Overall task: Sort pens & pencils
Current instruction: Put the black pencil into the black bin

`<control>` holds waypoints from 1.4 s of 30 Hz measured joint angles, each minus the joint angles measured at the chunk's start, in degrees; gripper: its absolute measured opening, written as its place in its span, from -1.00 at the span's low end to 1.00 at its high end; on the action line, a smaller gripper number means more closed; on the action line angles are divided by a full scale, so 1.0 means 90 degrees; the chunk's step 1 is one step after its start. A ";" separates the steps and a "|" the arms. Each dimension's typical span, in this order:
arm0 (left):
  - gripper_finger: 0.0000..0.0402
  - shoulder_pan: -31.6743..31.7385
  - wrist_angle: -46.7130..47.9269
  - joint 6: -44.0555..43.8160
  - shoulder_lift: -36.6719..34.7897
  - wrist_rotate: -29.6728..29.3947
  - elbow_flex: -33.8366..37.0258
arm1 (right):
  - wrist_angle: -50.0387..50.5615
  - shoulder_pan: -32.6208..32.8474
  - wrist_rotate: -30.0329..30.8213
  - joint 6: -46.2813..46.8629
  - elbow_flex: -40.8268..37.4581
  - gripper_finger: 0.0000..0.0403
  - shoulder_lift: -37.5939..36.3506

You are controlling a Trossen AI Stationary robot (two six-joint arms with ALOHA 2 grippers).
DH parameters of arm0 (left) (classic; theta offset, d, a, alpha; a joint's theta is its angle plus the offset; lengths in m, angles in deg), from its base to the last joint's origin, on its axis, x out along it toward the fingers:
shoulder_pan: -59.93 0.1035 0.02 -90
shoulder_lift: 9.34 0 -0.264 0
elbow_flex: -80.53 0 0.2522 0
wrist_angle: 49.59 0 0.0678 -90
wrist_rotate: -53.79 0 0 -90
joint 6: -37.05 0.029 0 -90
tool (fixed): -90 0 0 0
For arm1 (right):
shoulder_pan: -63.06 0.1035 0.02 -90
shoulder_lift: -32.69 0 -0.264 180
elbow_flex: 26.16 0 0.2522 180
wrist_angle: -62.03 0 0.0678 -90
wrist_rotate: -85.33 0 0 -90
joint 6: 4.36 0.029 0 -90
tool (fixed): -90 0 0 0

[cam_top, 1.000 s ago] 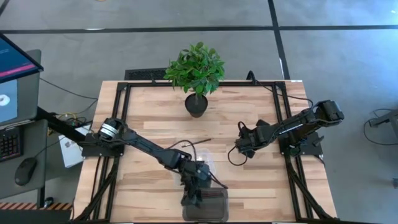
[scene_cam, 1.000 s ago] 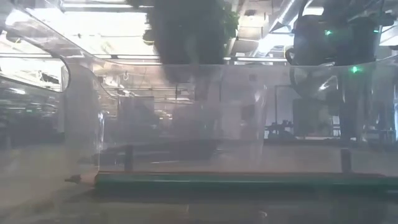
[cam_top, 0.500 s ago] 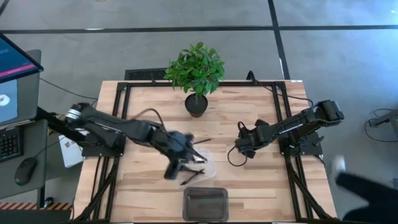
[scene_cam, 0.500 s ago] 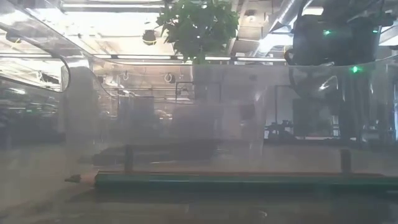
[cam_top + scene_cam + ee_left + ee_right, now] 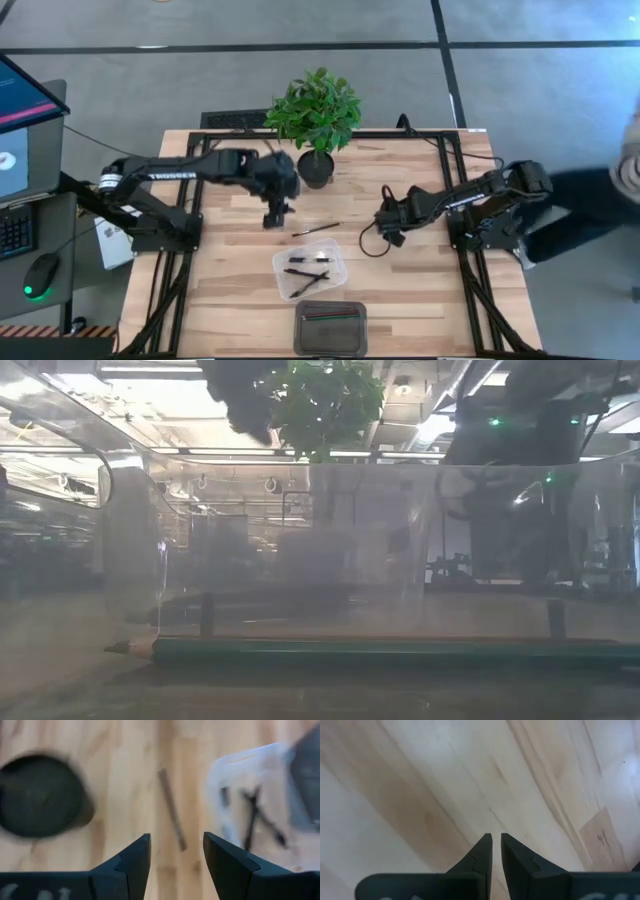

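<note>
My left gripper (image 5: 272, 215) hangs open and empty over the table, just near-left of the plant pot (image 5: 315, 168). One slim pencil (image 5: 316, 229) lies flat on the wood to its right; it also shows in the left wrist view (image 5: 172, 810) ahead of the fingers. Black pens (image 5: 307, 272) lie in a clear tray (image 5: 335, 262); they also show in the left wrist view (image 5: 252, 815). Slim greenish and reddish pencils (image 5: 330, 318) lie in a darker bin (image 5: 300, 340) at the near edge; a green one (image 5: 400, 652) rests on its floor. My right gripper (image 5: 385, 230) is shut and empty at the right.
A potted plant (image 5: 315, 105) stands at the far middle of the table. A person (image 5: 610, 200) shows at the right, beyond the table. Bare wood lies left of the clear tray and between the two grippers.
My left gripper has gone from over the bin at the near edge toward the far edge and a little left, past the clear tray, to beside the plant pot. A person has come into view at the right.
</note>
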 joint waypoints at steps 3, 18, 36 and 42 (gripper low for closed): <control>-0.15 0.0427 0.0569 0.0106 0.0000 0.0001 0.0029 | -0.0099 -0.0112 0.0011 -0.0030 0.0000 -0.70 0.0000; -0.15 0.0776 0.1132 0.2168 -0.0002 -0.0321 0.0053 | -0.0695 -0.0154 0.0012 -0.0033 0.0000 -0.70 0.0000; -0.15 0.1371 0.1611 0.3254 0.0005 -0.0101 0.0083 | -0.3518 -0.0237 -0.1557 -0.0469 0.0000 -0.70 0.0000; -0.15 0.1359 0.1040 0.3330 0.0046 -0.0101 0.1044 | -0.3663 -0.0346 -0.1557 -0.0519 0.0000 -0.70 0.0000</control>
